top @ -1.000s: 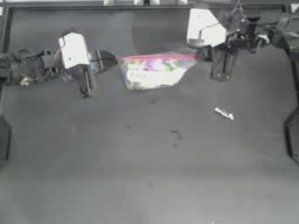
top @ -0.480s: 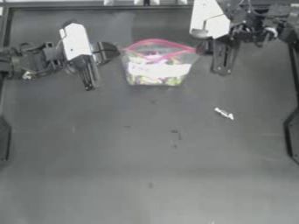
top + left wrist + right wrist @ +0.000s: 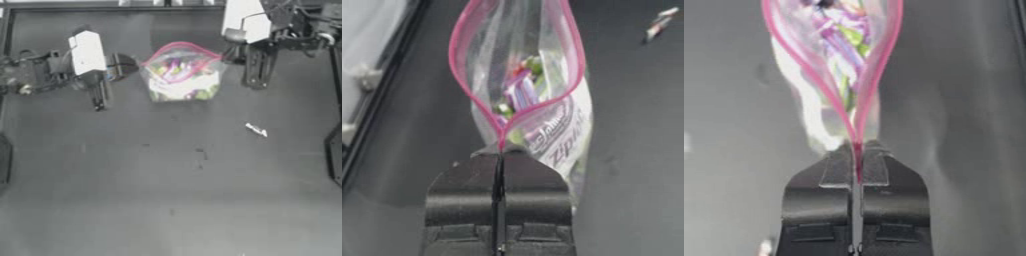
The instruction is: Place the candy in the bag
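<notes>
Dark table (image 3: 167, 200), matte, with a few dark smudges near the middle. The bag (image 3: 180, 72) sits toward the far edge of the table in the top view, held between the two arms, its pink-red mouth strip pulled into an open loop. Colourful sweets (image 3: 175, 67), pink, green and yellow, show through the clear sides.

Left gripper (image 3: 137, 66) comes in from the left and clamps the left end of the bag mouth; in the left wrist view its jaws are pressed fully together on the pink strip, with the gripper (image 3: 501, 152) right at the point where the two sides of the strip meet. The bag (image 3: 526, 95) opens out beyond it, printed lettering visible on its side.

Right gripper (image 3: 227, 54) comes in from the right at the top edge and pinches the right end of the mouth; in the right wrist view the gripper (image 3: 857, 150) has its jaws closed tight on the strip, and the bag (image 3: 834, 60) spreads open beyond it.

The candy (image 3: 256, 130) lies loose on the table, well apart from the bag, nearer the right side and closer to the viewer's edge than the bag. It also shows in the left wrist view as a small whitish piece (image 3: 659, 24) beyond the bag. No gripper touches it.
</notes>
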Controlling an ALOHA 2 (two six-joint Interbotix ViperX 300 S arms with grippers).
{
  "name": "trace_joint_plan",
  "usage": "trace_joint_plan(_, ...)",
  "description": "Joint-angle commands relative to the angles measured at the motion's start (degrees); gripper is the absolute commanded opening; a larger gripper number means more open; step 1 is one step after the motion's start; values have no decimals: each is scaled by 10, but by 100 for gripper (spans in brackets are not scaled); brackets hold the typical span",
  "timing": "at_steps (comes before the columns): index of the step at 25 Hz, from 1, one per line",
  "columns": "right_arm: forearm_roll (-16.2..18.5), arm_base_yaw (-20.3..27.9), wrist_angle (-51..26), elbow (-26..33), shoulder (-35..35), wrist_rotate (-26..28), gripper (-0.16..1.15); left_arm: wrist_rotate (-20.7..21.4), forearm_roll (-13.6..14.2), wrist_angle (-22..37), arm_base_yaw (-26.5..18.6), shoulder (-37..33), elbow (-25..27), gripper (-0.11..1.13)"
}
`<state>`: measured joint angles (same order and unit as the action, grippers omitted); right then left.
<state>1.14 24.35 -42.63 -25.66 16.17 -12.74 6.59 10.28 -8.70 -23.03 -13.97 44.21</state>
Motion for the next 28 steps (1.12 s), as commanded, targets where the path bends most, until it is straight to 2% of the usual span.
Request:
trace_joint_plan(1, 2, -21, 0, 11, 32, 17, 4, -2, -15, 13, 20, -53, -7, 4)
trace_joint_plan(9, 13, -80, -1, 5, 38, 63, 4, -2, -41, 33, 72, -83, 11, 4)
trace_joint_plan(18, 76, -145, 11, -39, 49, 167, 4, -2, -62, 47, 115, -86, 27, 4)
trace_joint_plan(22, 93, -163, 25, -60, 59, 207, 4, -2, -76, 45, 125, -85, 41, 4)
trace_joint_plan(28, 93, -182, 58, -81, 58, 232, 4, -2, -85, 41, 133, -76, 52, 4)
